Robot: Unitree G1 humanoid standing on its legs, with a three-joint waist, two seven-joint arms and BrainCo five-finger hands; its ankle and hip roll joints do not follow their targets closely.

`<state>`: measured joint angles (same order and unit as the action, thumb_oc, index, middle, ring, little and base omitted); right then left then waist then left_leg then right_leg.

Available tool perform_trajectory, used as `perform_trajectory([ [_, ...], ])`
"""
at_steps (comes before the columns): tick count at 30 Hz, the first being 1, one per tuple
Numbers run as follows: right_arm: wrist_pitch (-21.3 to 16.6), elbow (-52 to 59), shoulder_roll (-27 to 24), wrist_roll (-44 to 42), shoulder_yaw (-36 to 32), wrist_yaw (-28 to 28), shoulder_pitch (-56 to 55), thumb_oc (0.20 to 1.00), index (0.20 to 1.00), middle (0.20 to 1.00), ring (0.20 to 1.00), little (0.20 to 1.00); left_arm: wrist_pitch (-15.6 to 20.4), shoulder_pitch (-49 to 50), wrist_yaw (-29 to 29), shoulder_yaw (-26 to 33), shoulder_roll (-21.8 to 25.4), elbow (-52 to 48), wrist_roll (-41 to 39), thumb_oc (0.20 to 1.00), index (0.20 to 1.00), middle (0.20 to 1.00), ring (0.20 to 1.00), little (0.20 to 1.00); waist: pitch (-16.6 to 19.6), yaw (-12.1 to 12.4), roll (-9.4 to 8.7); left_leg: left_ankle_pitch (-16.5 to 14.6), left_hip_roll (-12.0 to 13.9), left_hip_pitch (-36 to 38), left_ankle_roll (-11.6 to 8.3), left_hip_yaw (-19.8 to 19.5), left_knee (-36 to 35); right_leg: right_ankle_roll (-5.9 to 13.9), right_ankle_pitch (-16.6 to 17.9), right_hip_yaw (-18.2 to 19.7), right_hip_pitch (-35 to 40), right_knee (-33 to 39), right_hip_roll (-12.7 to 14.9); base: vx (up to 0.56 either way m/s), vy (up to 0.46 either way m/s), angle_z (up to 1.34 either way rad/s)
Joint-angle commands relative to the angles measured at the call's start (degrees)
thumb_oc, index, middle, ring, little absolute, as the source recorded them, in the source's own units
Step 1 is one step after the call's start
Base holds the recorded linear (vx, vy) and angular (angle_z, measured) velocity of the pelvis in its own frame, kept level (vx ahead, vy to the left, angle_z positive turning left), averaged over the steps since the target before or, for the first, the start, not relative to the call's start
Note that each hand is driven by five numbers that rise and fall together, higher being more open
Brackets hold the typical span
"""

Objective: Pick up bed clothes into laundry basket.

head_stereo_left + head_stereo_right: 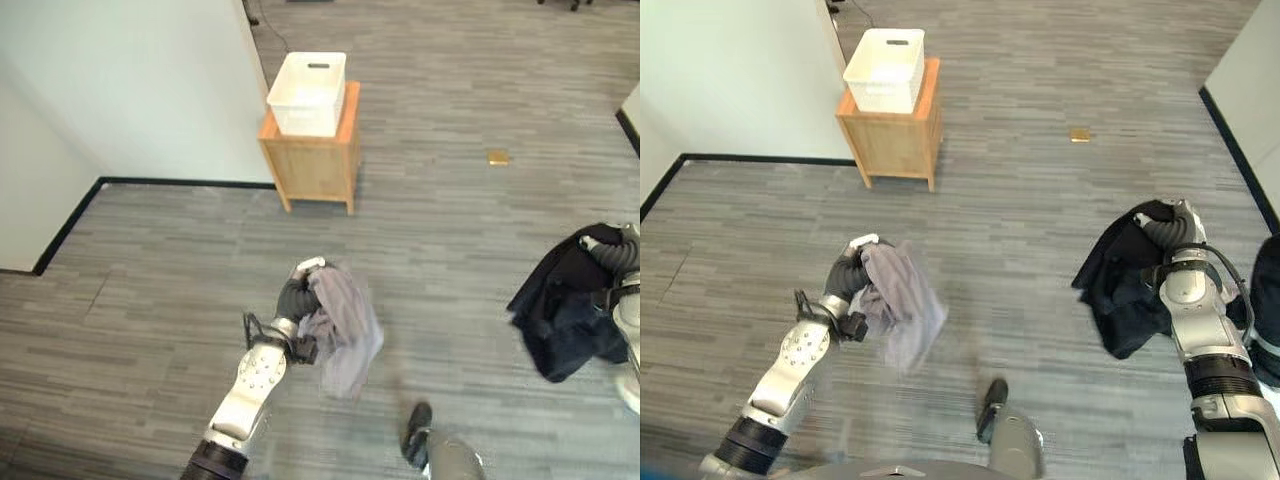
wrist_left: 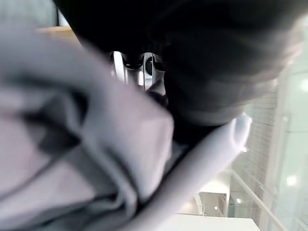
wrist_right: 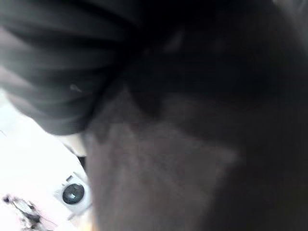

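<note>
my left hand curled round grey garment, held above floor | my right hand holds black garment, grip probably closed, fingers buried | white laundry basket on wooden stand, well apart

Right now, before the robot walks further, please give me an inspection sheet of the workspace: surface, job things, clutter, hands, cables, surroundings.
Surface: grey striped floor; the robot stands back from the basket.
Job things: white laundry basket on a small wooden cabinet; nothing can be seen in it from this angle. Grey cloth hangs from the left hand, dark cloth from the right hand.
Clutter: a small tan object on the floor to the right of the cabinet.
Hands: left hand shut on the grey cloth; right hand draped in dark cloth, fingers hidden.
Cables: a thin dark one on the floor behind the cabinet; loops on both arms.
Surroundings: white wall with black baseboard beside the cabinet.
</note>
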<state>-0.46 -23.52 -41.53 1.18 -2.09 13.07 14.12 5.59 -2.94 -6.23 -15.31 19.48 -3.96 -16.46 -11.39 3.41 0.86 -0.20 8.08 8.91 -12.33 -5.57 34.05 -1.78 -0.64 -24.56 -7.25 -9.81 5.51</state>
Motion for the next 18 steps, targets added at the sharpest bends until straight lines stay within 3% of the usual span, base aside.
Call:
perform_trajectory([
  [1, -5.3, 15.1, -5.6, -0.3, -4.6, 2.1, 2.0, 0.200, 0.200, 0.200, 0.200, 0.200, 2.9, -2.1, -1.8, 1.1, 3.4, -7.8, 1.3, 0.200, 0.200, 0.200, 0.200, 0.200, -0.9, 2.9, -3.51, 2.4, -4.4, -8.5, 1.96, -0.4, 8.5, 8.06, 7.2, 0.1, 5.3, 14.8, 3.5, 0.17, -0.157, -0.56],
  [2, -3.6, 14.5, -7.2, 0.1, -4.5, 2.0, 2.9, 0.200, 0.200, 0.200, 0.200, 0.200, 2.9, -2.5, -1.6, 1.2, 4.1, -6.8, 1.2, 0.200, 0.200, 0.200, 0.200, 0.200, -1.5, 3.7, -3.93, 0.7, -3.2, -12.6, 2.96, 1.3, 9.7, 7.87, 5.7, 1.0, 6.6, 14.8, 2.8, 0.34, -0.050, -0.75],
  [3, -7.2, 22.5, -0.6, -4.6, -7.9, 0.9, -4.4, 0.200, 0.200, 0.200, 0.200, 0.200, 2.6, -4.5, -3.6, 3.8, 2.8, -7.5, 1.3, 0.200, 0.200, 0.200, 0.200, 0.200, -2.6, 3.0, -4.01, -2.8, -0.3, -17.9, 4.71, 6.6, 3.3, 8.62, 3.9, 1.9, 8.1, 14.8, 3.7, 0.52, 0.006, -0.34],
  [4, -7.9, 25.2, 1.3, -3.5, -7.9, 0.8, -6.0, 0.200, 0.200, 0.200, 0.200, 0.200, 2.5, -4.2, -3.5, 4.4, 3.2, -8.0, 3.0, 0.200, 0.200, 0.200, 0.200, 0.200, -2.6, 3.5, -3.78, -4.5, 0.1, -18.6, 5.77, 8.6, -4.5, 9.25, 3.1, 1.9, 8.8, 14.8, 4.1, 0.39, 0.091, -0.13],
  [5, -7.8, 25.2, 1.4, -3.4, -7.9, 0.7, -6.0, 0.200, 0.200, 0.200, 0.200, 0.200, 2.5, -4.1, -3.5, 4.4, 3.2, -8.0, 3.0, 0.200, 0.200, 0.200, 0.200, 0.200, -2.5, 3.6, -3.98, -4.3, -0.1, -18.4, 5.82, 8.7, -4.8, 9.28, 3.1, 2.0, 8.7, 14.8, 4.3, 0.34, 0.144, 0.16],
  [6, -7.8, 25.8, 2.7, -0.6, -6.7, 0.6, -7.4, 0.200, 0.200, 0.200, 0.200, 0.200, 2.3, -3.2, -3.0, 5.0, 3.7, -7.6, 4.6, 0.200, 0.200, 0.200, 0.200, 0.200, -2.5, 4.2, -3.36, -4.3, -0.3, -19.5, 6.68, 10.8, -13.2, 9.91, 2.2, 2.2, 9.9, 14.8, 4.0, 0.52, 0.270, -0.50],
  [7, -7.4, 27.9, 3.1, 3.8, -5.6, 0.0, -7.4, 0.200, 0.200, 0.200, 0.200, 0.200, 2.5, -1.4, -2.3, 5.6, 4.3, -7.5, 5.4, 0.200, 0.200, 0.200, 0.200, 0.200, -2.0, 6.2, -1.16, 2.3, 0.7, -22.2, 6.29, 13.5, -27.7, 11.22, -0.3, 2.2, 12.8, 14.8, 3.0, 0.72, 0.337, -0.77],
  [9, -6.6, 27.3, 2.3, 6.8, -4.2, 1.0, -5.2, 0.200, 0.200, 0.200, 0.200, 0.200, 2.6, -0.6, -2.5, 5.5, 4.1, -7.3, 5.2, 0.200, 0.200, 0.200, 0.200, 0.200, -1.3, 8.8, -0.71, 7.2, 1.9, -25.5, 5.72, 16.7, -36.8, 11.71, -2.8, 1.7, 16.7, 14.8, 3.0, 0.62, 0.211, -0.63],
  [11, -6.0, 27.0, 2.4, 7.3, -3.8, 0.5, -4.5, 0.200, 0.200, 0.200, 0.200, 0.200, 2.9, -0.2, -2.4, 5.6, 3.9, -7.0, 4.3, 0.200, 0.200, 0.200, 0.200, 0.200, -0.4, 9.3, -0.94, 6.8, 1.2, -24.2, 6.19, 16.9, -39.0, 12.44, -2.9, 1.8, 18.0, 14.8, 3.1, 0.47, 0.107, -0.13],
  [12, -5.3, 26.8, 2.5, 8.9, -3.5, 0.8, -4.1, 0.200, 0.200, 0.200, 0.200, 0.200, 2.4, 0.5, -2.4, 5.3, 3.9, -7.1, 3.6, 0.200, 0.200, 0.200, 0.200, 0.200, 1.1, 10.5, -2.09, 9.3, -0.2, -22.7, 6.83, 15.4, -38.8, 12.73, -3.6, 2.9, 21.1, 14.8, 2.4, 0.58, 0.130, -0.17],
  [14, -4.9, 26.7, 2.1, 10.3, -4.1, 1.5, -4.5, 0.200, 0.200, 0.200, 0.200, 0.200, 1.9, 0.7, -2.3, 4.4, 4.7, -7.1, 3.3, 0.200, 0.200, 0.200, 0.200, 0.200, 1.6, 10.4, -4.42, 8.2, -2.1, -19.6, 9.02, 16.7, -38.5, 13.17, -1.6, 3.4, 23.6, 11.5, 3.4, 0.51, 0.110, -0.11],
  [15, -4.9, 26.8, 2.1, 10.3, -4.2, 1.5, -4.5, 0.200, 0.200, 0.200, 0.200, 0.200, 1.9, 0.6, -2.3, 4.4, 4.7, -7.1, 3.2, 0.200, 0.200, 0.200, 0.200, 0.200, 1.6, 10.7, -4.44, 8.4, -2.1, -19.5, 9.20, 17.0, -38.7, 13.27, -1.4, 3.7, 23.5, 11.4, 3.5, 0.24, 0.101, 0.30],
  [16, -4.5, 26.7, 1.7, 10.9, -4.1, 1.7, -4.0, 0.200, 0.200, 0.200, 0.200, 0.200, 1.7, 0.3, -2.7, 4.0, 5.2, -7.2, 3.3, 0.200, 0.200, 0.200, 0.200, 0.200, 1.0, 10.3, -4.93, 7.5, -2.7, -17.2, 9.99, 17.6, -38.8, 14.05, 0.2, 4.0, 21.9, 5.3, 4.8, 0.36, 0.176, 0.45],
  [17, -3.8, 26.7, 0.8, 11.3, -4.3, 2.2, -1.7, 0.200, 0.200, 0.200, 0.200, 0.200, 1.6, -0.9, -3.7, 3.7, 6.1, -7.4, 3.7, 0.200, 0.200, 0.200, 0.200, 0.200, -0.2, 8.4, -4.49, 5.0, -2.6, -12.6, 11.06, 17.6, -39.1, 15.78, 5.0, 4.5, 15.8, -7.1, 7.9, 0.50, 0.190, 0.36],
  [18, -3.8, 26.4, -0.1, 11.6, -4.3, 2.7, -0.3, 0.200, 0.200, 0.200, 0.200, 0.200, 1.7, -1.7, -4.0, 3.2, 6.4, -7.4, 4.0, 0.200, 0.200, 0.200, 0.200, 0.200, -0.8, 7.6, -4.29, 4.1, -2.2, -11.3, 11.14, 17.4, -39.1, 16.08, 7.4, 5.1, 12.0, -12.0, 9.1, 0.50, 0.148, 0.14],
])
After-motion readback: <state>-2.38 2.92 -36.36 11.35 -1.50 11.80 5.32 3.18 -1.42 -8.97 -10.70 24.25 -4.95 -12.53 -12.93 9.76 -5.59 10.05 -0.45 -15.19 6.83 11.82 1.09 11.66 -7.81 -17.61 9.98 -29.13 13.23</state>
